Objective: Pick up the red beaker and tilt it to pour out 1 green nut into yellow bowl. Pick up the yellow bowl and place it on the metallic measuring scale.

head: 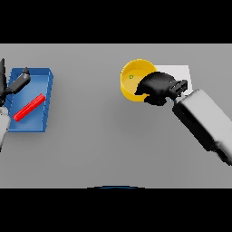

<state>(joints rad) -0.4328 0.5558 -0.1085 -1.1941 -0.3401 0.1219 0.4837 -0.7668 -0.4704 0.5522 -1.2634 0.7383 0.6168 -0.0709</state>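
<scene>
The right robot hand, fingers curled on the yellow bowl, needed a level carry onto the scale, keeping the green nut inside.

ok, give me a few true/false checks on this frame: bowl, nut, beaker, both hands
1. The right hand grips the yellow bowl. True.
2. The green nut lies on the table beside the bowl. False: it is inside the bowl.
3. The red beaker lies in the blue tray. True.
4. The left hand holds the beaker. False: it is at the tray's far left corner, apart from the beaker.
5. The bowl sits centred on the scale. False: it is at the scale's left edge, mostly off it.
</scene>
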